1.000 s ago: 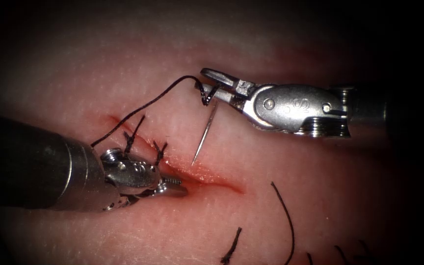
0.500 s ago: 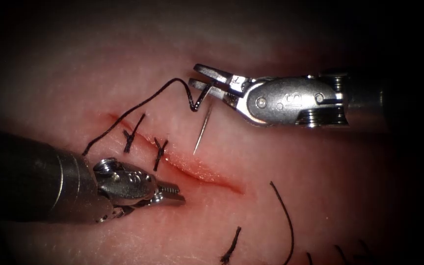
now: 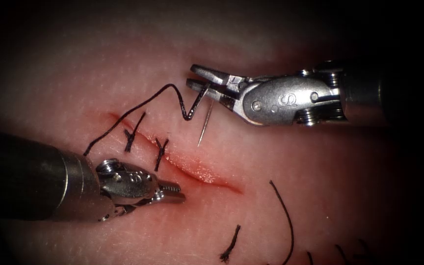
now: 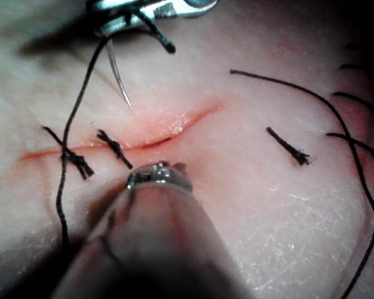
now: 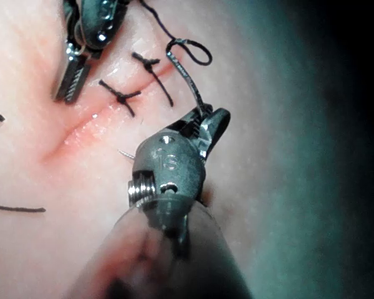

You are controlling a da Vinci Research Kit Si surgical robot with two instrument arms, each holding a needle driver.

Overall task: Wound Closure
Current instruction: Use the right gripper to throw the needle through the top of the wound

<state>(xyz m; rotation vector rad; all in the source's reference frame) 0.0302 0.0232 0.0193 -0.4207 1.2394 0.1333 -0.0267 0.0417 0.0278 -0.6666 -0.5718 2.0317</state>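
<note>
Pale tissue (image 3: 280, 162) lies below; right gripper (image 3: 197, 78) level, clamping needle (image 3: 205, 120) near its thread end, clear of tissue; left gripper (image 3: 175, 192) slanted low, slightly open, empty.

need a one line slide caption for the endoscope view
Right claw holds the needle near its thread end, clear of the tissue; left claw rests empty beside the part-stitched cut.

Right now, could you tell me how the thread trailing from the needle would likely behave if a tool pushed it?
The thread is probably floppy: it sags in loose curves and kinks near the needle. It looks thin, so likely light, giving way rather than resisting.
</note>
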